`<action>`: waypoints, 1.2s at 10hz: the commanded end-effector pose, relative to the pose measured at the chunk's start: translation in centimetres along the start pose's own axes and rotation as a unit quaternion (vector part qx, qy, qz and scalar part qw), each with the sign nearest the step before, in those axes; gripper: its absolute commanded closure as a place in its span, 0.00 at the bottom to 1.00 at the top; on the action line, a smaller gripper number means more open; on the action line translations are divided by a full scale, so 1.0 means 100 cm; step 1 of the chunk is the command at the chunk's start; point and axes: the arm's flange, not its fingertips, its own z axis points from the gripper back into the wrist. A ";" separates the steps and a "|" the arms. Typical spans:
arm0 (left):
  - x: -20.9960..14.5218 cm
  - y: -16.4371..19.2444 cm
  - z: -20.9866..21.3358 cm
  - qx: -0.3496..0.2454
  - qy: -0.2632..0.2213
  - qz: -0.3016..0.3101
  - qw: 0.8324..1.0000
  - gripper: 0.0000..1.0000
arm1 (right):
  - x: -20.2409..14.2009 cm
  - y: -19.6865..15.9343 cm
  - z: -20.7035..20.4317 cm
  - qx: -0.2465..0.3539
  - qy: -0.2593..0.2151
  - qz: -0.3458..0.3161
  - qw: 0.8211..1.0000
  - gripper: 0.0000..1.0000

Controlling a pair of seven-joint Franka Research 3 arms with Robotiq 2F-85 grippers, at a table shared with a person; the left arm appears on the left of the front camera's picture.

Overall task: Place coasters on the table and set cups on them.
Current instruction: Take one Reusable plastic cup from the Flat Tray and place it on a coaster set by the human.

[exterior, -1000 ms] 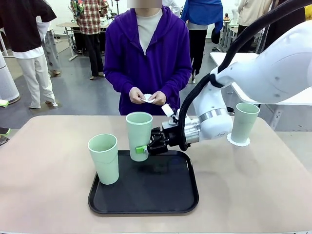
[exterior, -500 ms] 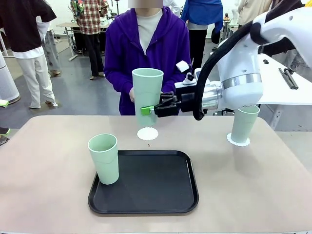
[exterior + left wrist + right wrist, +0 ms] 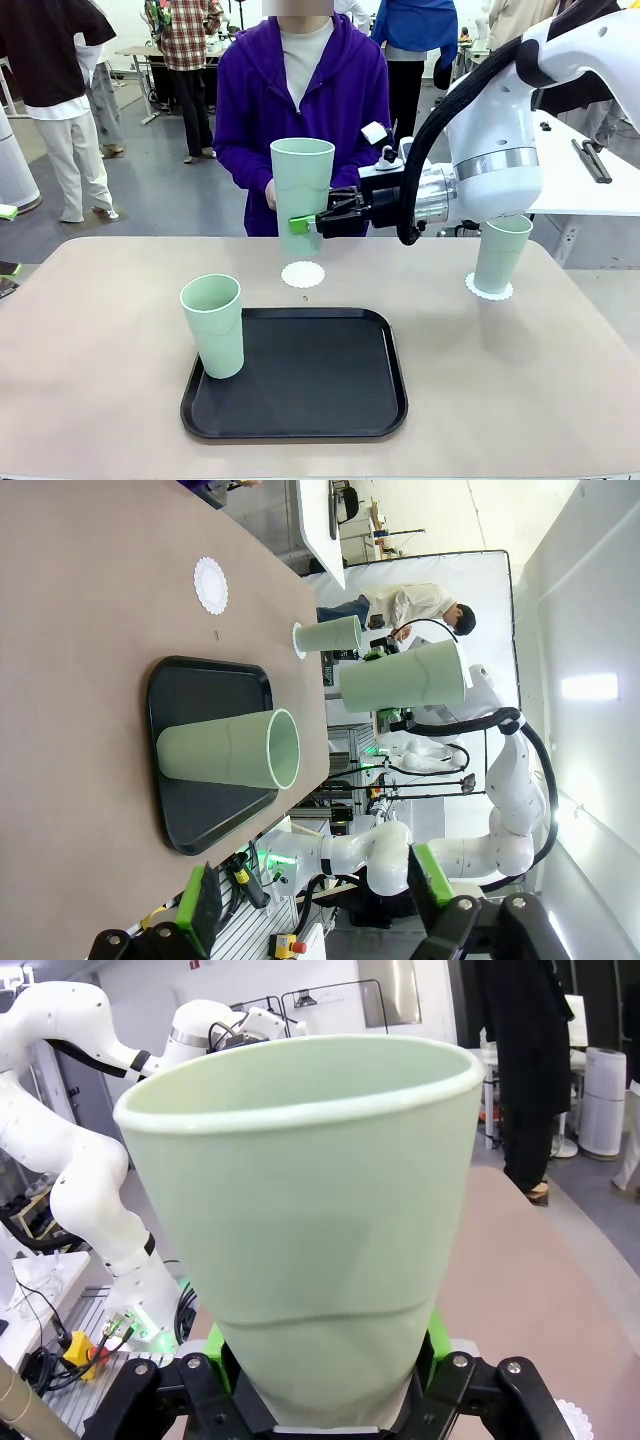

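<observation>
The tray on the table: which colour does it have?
The tray is plain black, seen best in the front view.

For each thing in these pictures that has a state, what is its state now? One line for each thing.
Right end effector: shut on the held cup.
Held cup: upright, in the air, about over the middle coaster.
Middle coaster: flat on the table, bare.
Tray cup: upright on the tray, left part.
Right cup: upright on the right coaster.
Left end effector: open, empty.
</observation>
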 end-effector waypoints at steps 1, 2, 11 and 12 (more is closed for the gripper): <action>0.000 0.000 0.002 -0.008 -0.002 -0.007 1.000 0.00 | -0.002 -0.019 0.000 -0.001 0.001 0.005 1.000 0.18; 0.000 0.000 0.002 -0.008 -0.002 -0.007 1.000 0.00 | -0.004 -0.040 -0.001 0.003 0.005 0.007 1.000 0.18; 0.000 0.000 0.002 -0.008 -0.002 -0.007 1.000 0.00 | 0.010 -0.179 0.003 -0.044 -0.005 0.014 0.999 0.18; 0.000 0.000 0.002 -0.008 -0.002 -0.007 1.000 0.00 | 0.008 -0.182 0.001 -0.045 -0.009 0.010 0.999 0.18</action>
